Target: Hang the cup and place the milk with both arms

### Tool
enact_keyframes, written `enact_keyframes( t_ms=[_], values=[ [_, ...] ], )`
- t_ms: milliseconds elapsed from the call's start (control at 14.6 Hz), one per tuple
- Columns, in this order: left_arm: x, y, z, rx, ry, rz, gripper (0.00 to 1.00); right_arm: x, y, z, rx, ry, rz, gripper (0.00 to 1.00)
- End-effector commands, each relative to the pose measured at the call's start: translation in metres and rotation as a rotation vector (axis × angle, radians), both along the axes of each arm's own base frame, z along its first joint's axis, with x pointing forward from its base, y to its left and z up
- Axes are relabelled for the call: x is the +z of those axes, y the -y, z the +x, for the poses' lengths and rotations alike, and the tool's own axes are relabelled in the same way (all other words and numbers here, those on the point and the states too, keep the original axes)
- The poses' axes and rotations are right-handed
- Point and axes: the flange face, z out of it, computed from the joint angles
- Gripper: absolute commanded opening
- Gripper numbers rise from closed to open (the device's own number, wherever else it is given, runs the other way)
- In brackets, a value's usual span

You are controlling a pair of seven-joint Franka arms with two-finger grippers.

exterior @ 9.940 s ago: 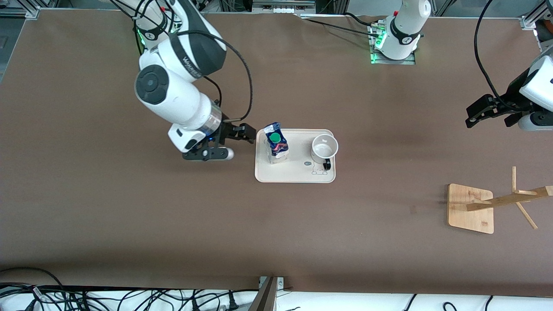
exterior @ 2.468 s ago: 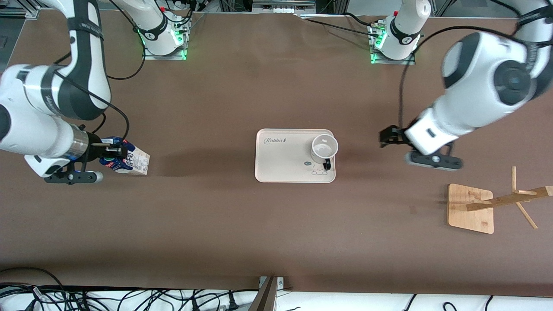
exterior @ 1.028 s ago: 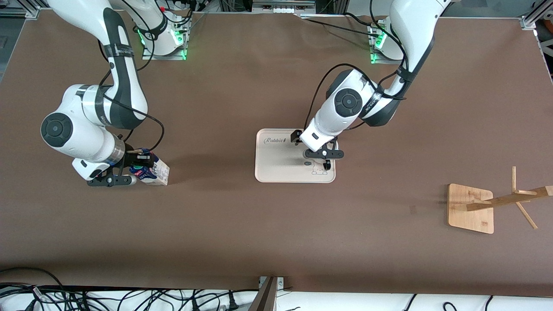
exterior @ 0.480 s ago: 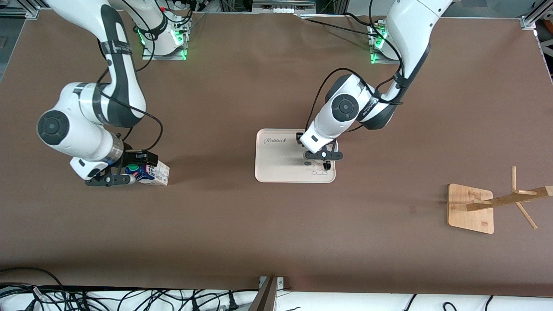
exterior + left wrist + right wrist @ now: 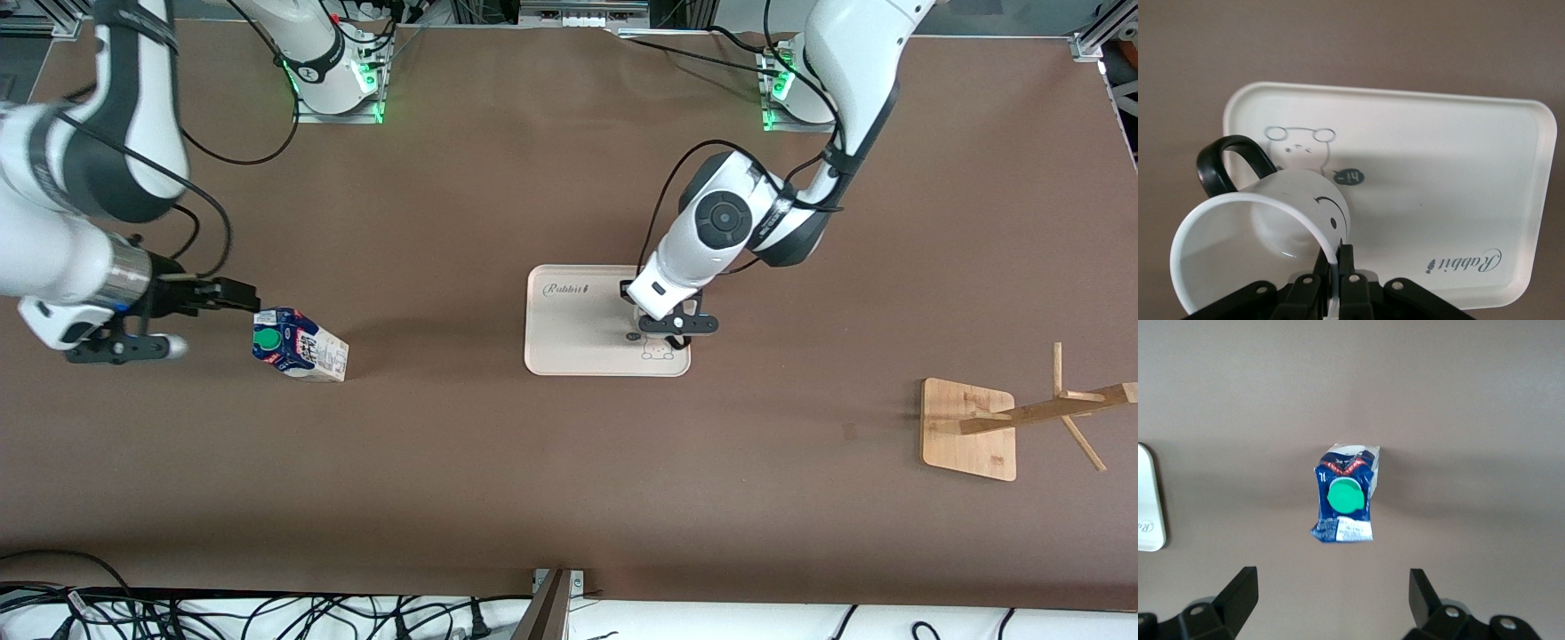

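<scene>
The milk (image 5: 298,354) stands on the table toward the right arm's end, green cap up, and also shows in the right wrist view (image 5: 1345,497). My right gripper (image 5: 238,295) is open and empty, up in the air beside the milk; its fingers (image 5: 1238,593) stand wide apart. My left gripper (image 5: 669,331) is over the tray (image 5: 569,347) and shut on the cup's rim. The cup (image 5: 1271,227), white with a black handle and smiley face, stands upright on the tray (image 5: 1438,167). In the front view the left hand hides most of the cup.
A wooden cup rack with a square base (image 5: 969,428) and an upright pole with pegs (image 5: 1058,409) stands toward the left arm's end, nearer the front camera than the tray. Cables lie along the table's front edge.
My right gripper has let go of the milk, opened and pulled up and away toward the right arm's end. My left gripper has moved a long way across and down to the tray, at the cup.
</scene>
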Motion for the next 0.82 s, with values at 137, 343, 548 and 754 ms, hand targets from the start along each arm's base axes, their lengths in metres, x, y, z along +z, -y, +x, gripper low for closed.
enact_keyframes(
  t_ms=[137,343,548,754],
  values=[
    [0.107,-0.128,0.051,-0.035,0.119,0.032,0.00,0.013,0.015,0.008,-0.023,0.001,0.008,1.00],
    [0.165,-0.204,0.067,-0.040,0.107,0.065,0.00,0.016,0.018,0.008,-0.028,0.006,0.003,1.00],
    [0.213,-0.252,0.077,-0.062,0.092,0.147,0.00,0.043,0.017,0.016,0.004,0.083,-0.005,1.00],
    [0.239,-0.291,0.086,-0.141,0.130,0.242,0.00,0.052,0.015,0.020,0.017,0.112,-0.045,1.00]
  ],
)
